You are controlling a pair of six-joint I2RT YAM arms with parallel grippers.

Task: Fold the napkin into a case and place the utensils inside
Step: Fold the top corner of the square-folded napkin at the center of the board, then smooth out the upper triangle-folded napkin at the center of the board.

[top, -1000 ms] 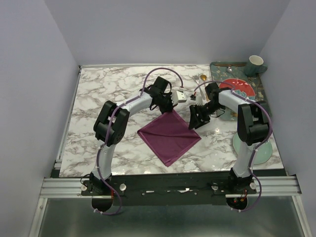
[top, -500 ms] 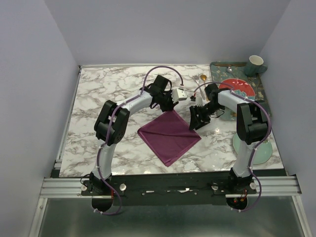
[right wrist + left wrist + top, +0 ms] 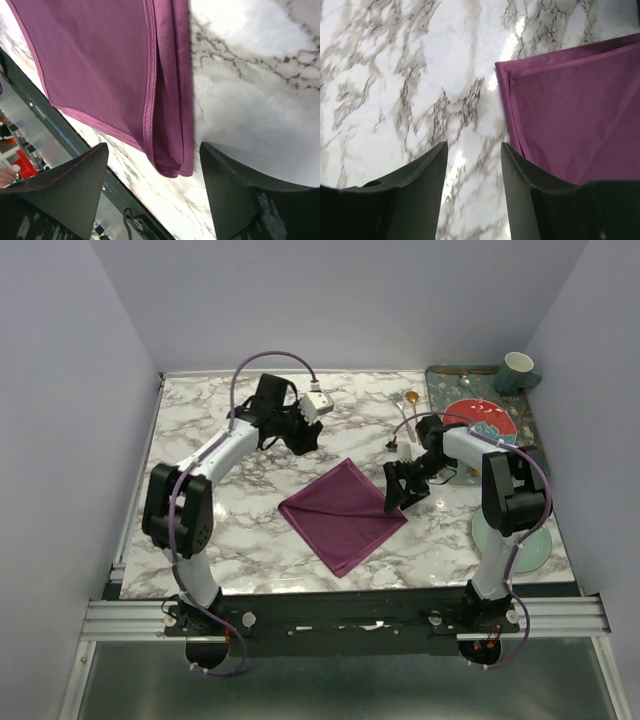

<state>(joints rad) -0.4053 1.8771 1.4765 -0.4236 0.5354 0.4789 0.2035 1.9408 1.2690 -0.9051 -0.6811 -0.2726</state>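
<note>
The plum-purple napkin (image 3: 343, 515) lies flat on the marble as a folded diamond. In the left wrist view its far corner (image 3: 570, 105) sits to the right of my open, empty left gripper (image 3: 474, 150), which hovers over bare marble. From above, the left gripper (image 3: 300, 438) is behind and left of the cloth. My right gripper (image 3: 397, 490) is open at the napkin's right corner. In the right wrist view the doubled corner (image 3: 172, 150) lies between the open fingers of this gripper (image 3: 152, 147). The gold spoon (image 3: 411, 398) and a thin silver fork (image 3: 398, 405) lie at the back.
A dark green tray (image 3: 440, 375) at the back right holds a red plate (image 3: 480, 420) and a cup (image 3: 518, 368). A round pale green plate (image 3: 530, 545) lies at the right front behind the right arm. The table's front rail shows in the right wrist view (image 3: 60, 130).
My left arm has swung back and to the left, away from the napkin's far corner. My right gripper has stayed at the right corner, shifting only slightly.
</note>
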